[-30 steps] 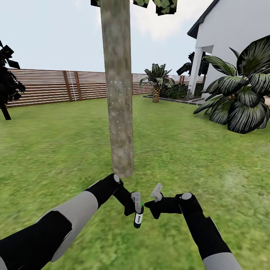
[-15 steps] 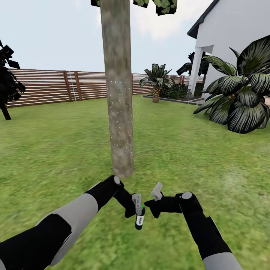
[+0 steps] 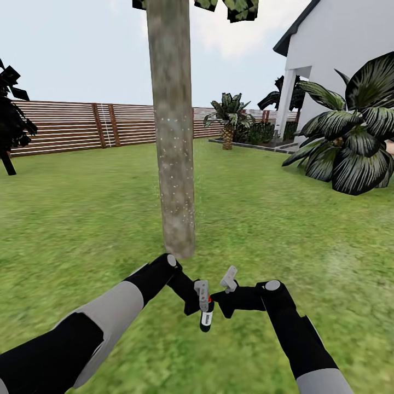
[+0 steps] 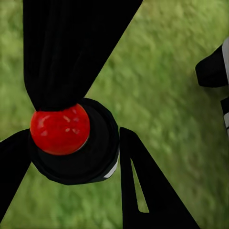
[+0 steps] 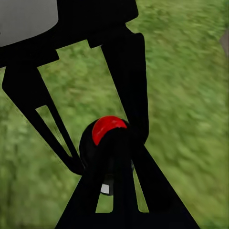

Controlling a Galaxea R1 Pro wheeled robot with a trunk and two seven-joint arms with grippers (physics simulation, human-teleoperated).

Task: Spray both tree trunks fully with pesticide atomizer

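The trunk (image 3: 174,137) stands straight ahead, speckled with spray. The left gripper (image 3: 203,298) grips the atomizer (image 3: 207,317), long axis hanging toward the grass (image 3: 82,219). The right gripper (image 3: 229,280) is just beside it; its spread I cannot tell.

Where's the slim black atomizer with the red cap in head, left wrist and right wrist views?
Head view: the slim black atomizer with the red cap hangs low centre, held by the left gripper, just before the grey-brown tree trunk.
Left wrist view: left of centre, red cap up close, between the dark fingers.
Right wrist view: centre, partly behind the right gripper.
Shared landmark: the red cap against the green grass.
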